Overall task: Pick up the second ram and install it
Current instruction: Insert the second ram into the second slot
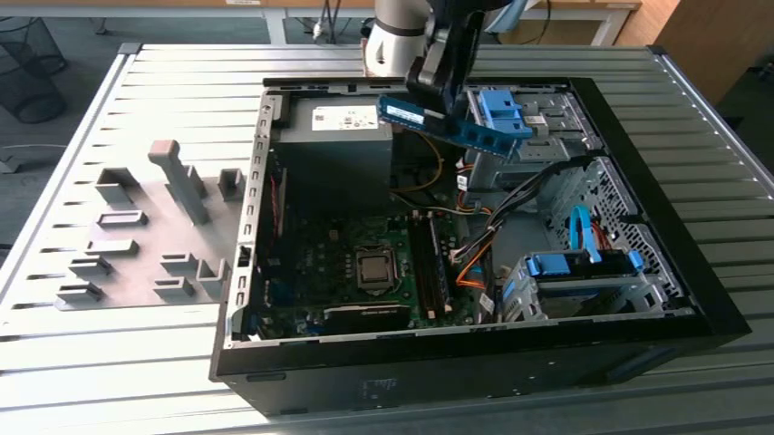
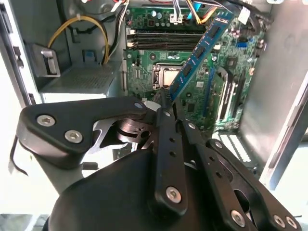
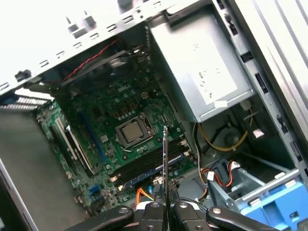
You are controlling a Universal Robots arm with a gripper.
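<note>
gripper [image 1: 441,91] clamped shut on the second ram [image 1: 454,125], holding it in the air above the open computer case [image 1: 484,362], toward the case's 12 o'clock end, over the motherboard [image 2: 192,72].

The hand [image 3: 164,196] hangs raised (fingers [image 2: 169,144] clamped together); arm overhead.

Ribbed grey metal table [image 1: 169,82], matt black plastic end effector [image 2: 166,103].
</note>
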